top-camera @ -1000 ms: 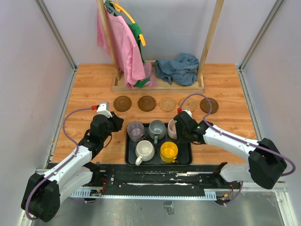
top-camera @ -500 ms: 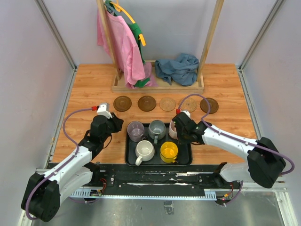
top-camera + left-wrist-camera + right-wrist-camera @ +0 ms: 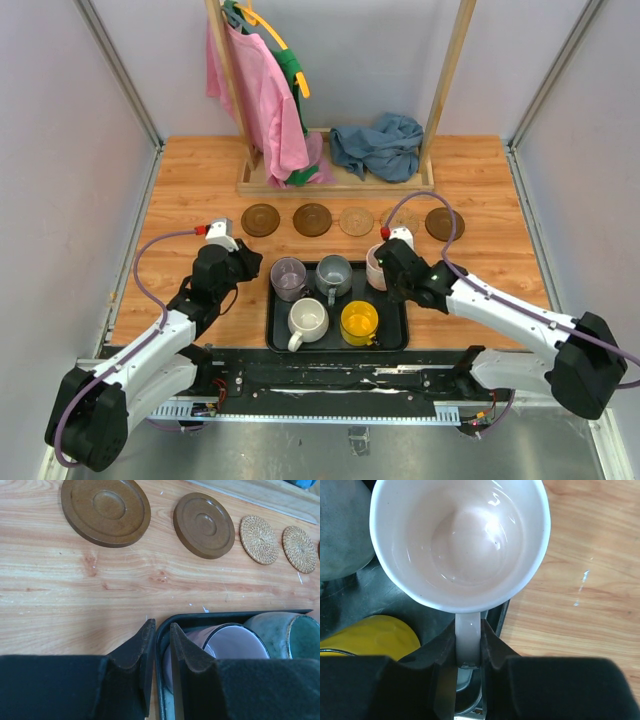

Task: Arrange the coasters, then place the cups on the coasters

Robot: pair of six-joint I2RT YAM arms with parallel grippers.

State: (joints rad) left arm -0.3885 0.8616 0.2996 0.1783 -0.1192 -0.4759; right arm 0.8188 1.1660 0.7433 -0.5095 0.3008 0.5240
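Shifted right since a second ago: pale pink glossy mug, now at the far right corner of the black rectangular tray, overhanging its rim. Upright, mouth up, empty. Handle points right into the right gripper, which is clamped on it.

Tray holds a translucent purple mug, grey-blue mug, cream-white mug and bright yellow mug.

Left gripper hovers by the tray's left wall.

Row of five round coasters, brown and tan woven, lies far of the tray.
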